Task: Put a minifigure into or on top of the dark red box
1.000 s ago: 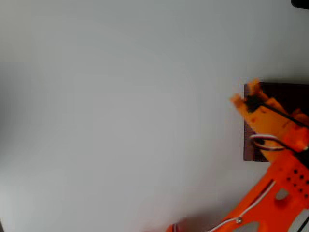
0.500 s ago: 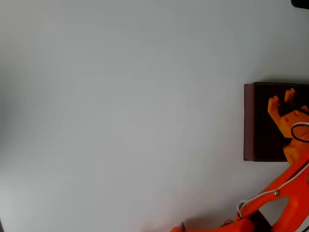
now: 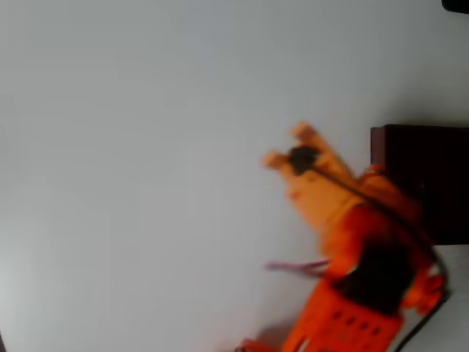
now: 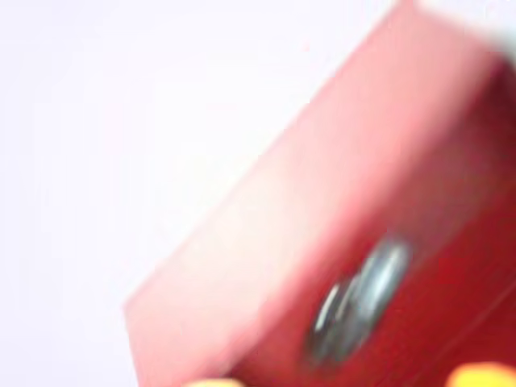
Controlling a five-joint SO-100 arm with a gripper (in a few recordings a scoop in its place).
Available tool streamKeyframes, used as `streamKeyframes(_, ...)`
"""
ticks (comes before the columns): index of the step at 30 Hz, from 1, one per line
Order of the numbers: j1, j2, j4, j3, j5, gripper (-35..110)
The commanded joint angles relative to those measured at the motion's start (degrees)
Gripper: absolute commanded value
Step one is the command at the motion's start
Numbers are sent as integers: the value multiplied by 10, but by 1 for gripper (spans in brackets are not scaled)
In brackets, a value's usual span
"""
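Grey-blue blurred minifigure (image 4: 359, 302) inside dark red box (image 3: 429, 180), orange end effector (image 3: 286, 147) left of it, fingers spread apart

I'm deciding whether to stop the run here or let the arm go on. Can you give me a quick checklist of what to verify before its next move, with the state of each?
1. Minifigure inside the dark red box: ok by the wrist view, where a blurred grey figure lies on the box floor.
2. Gripper clear of the box: ok, it is over the bare table in the overhead view.
3. Gripper empty: ok, nothing between the fingers.
4. Jaws open: yes, but cannot tell how far or whether they are moving.
5. Box on the table, undisturbed: ok.
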Motion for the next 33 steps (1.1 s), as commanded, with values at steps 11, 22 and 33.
streamKeyframes(11, -413, 755, -91, 579, -2, 0)
streamKeyframes(22, -526, 791, -62, 678, -119, 1)
streamKeyframes(33, -536, 795, -122, 770, -122, 0)
